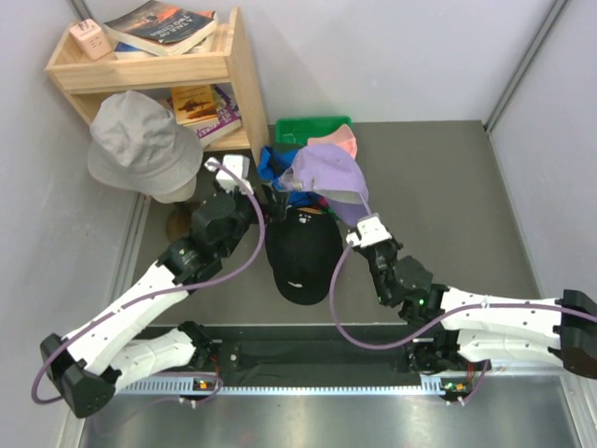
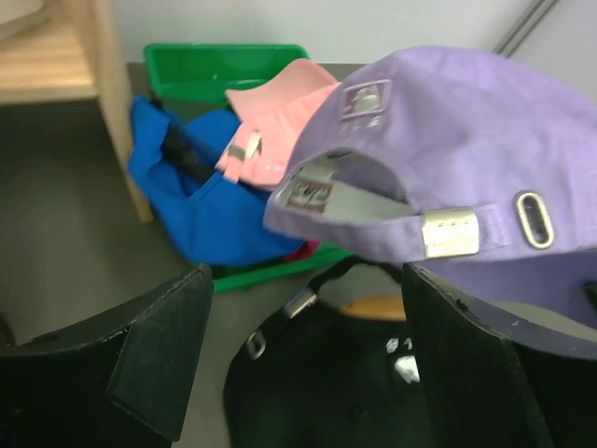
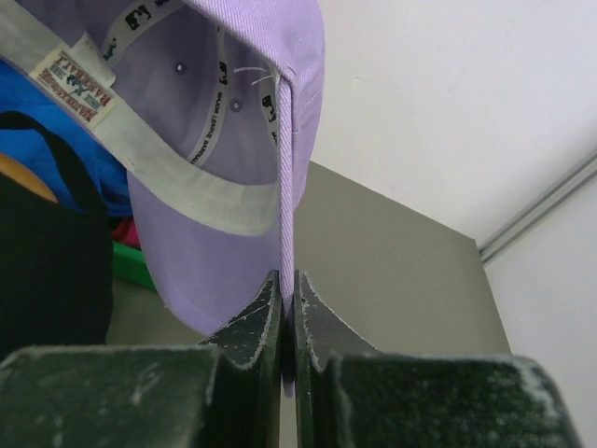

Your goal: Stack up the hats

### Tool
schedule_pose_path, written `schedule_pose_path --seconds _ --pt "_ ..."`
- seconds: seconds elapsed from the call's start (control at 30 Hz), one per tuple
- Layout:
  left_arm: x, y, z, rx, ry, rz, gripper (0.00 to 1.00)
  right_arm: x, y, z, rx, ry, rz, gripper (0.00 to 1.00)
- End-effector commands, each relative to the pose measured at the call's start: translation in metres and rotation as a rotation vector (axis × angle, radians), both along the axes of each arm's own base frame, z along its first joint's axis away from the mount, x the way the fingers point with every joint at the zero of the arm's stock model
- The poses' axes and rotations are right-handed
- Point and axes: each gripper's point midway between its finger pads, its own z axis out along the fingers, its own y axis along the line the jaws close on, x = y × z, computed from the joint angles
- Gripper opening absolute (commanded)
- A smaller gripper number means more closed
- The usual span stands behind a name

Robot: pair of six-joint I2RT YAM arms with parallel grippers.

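Here the right gripper (image 3: 287, 280) pinches the lavender cap (image 3: 224, 121) by its brim; the left gripper (image 2: 308, 285) gapes near the black cap (image 1: 300, 257).

Shows a black cap (image 1: 300, 257) lying crown-up on the table (image 1: 438, 205), a lavender cap (image 1: 331, 173) hanging raised by its brim just behind it, and a pink cap (image 1: 338, 142) and a bright blue cap (image 1: 277, 163) heaped together farther back.

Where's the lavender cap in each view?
Top external: lavender cap centre, just beyond the black cap.
Left wrist: cap upper right, strap toward camera.
Right wrist: cap top left, edge pinched in the shut right claw.
Shared landmark: green bin.
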Motion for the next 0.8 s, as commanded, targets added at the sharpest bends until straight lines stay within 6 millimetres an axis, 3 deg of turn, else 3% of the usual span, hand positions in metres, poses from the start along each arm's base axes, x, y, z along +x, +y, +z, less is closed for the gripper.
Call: schedule_pose_path --seconds 0.0,0.23,0.33,0.77 --pt "-0.016 0.027 -0.01 -0.04 0.019 0.076 0.86 -0.015 -0.011 0.017 0.079 -0.067 -0.058 0.0" --pt "-0.045 0.053 -0.016 -0.124 0.022 0.097 0.87 -0.039 0.013 -0.004 -0.036 -0.055 -0.008 0.0" --pt "-0.051 0.058 -0.015 -0.136 0.017 0.101 0.87 -0.048 0.012 -0.008 -0.048 -0.056 -0.025 0.0" --pt "-0.05 0.061 -0.003 -0.104 -0.005 0.1 0.88 -0.072 0.022 0.016 -0.079 -0.103 -0.025 0.0"
